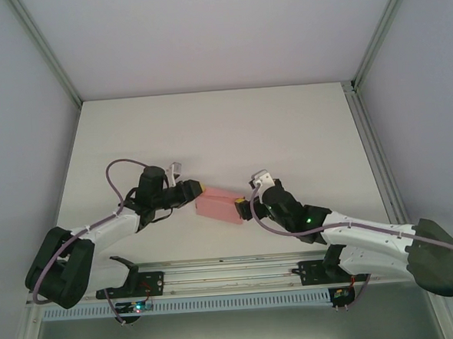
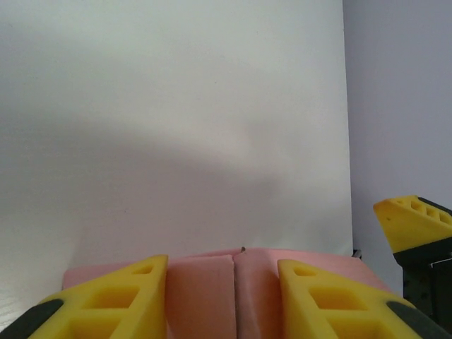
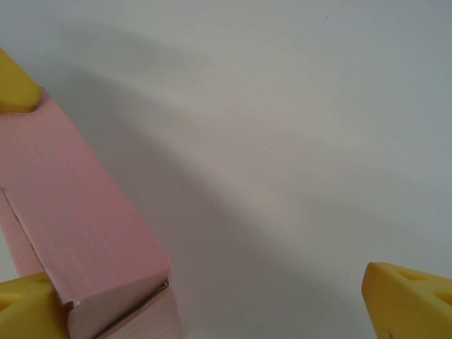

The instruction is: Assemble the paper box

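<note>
Paper box [image 1: 219,206], pink and folded into a small flat rectangular shape, is near the middle of the white table [image 1: 209,132]. It lies between my two arms, and its long side runs slantwise from my left claw [image 1: 199,190] to my right claw [image 1: 243,208]. My left claw [image 2: 222,286] is closed on the left end of the box. In the left wrist view the pink card [image 2: 205,279] fills all the space between my two yellow fingers [image 2: 106,300], and both seem to touch it. On this face I see a seam where two flaps meet. My right claw [image 3: 212,282] is wide open at the other end. In the right wrist view the box [image 3: 78,212] lies against one yellow finger [image 3: 21,304] at the lower left. The other finger [image 3: 409,300] is well apart from the box, with bare table between them. The end flap near the first finger is not fully flat, and a thin gap shows at its corner. I cannot tell if the box rests on the table or is a little raised above it.
</note>
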Tool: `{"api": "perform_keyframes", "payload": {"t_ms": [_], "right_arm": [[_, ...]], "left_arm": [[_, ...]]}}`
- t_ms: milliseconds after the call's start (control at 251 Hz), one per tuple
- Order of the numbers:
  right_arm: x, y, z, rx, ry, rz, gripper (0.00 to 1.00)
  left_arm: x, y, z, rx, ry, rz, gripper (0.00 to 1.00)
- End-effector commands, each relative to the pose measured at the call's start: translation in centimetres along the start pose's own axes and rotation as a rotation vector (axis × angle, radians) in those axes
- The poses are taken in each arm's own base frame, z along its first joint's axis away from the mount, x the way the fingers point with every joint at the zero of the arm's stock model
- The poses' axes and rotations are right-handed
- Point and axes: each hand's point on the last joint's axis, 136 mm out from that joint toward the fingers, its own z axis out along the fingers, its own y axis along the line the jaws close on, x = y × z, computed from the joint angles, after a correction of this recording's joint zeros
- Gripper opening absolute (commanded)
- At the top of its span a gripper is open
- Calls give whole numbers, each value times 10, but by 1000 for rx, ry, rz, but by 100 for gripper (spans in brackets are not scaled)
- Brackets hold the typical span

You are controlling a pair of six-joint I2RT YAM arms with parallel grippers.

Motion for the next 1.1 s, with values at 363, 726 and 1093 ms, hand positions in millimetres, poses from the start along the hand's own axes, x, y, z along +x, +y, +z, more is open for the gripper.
{"api": "perform_keyframes", "payload": {"t_ms": [363,726,1093], "right_arm": [[-41,24,-13,-159,-162,78,98],[37,-12,19,-34,59,237,77],[103,-9,31,-93,77,72,52]], "left_arm": [[61,52,-3,-164,113,25,34],[65,58,-5,-174,100,47,37],[81,71,3,-166,157,45,8]]}}
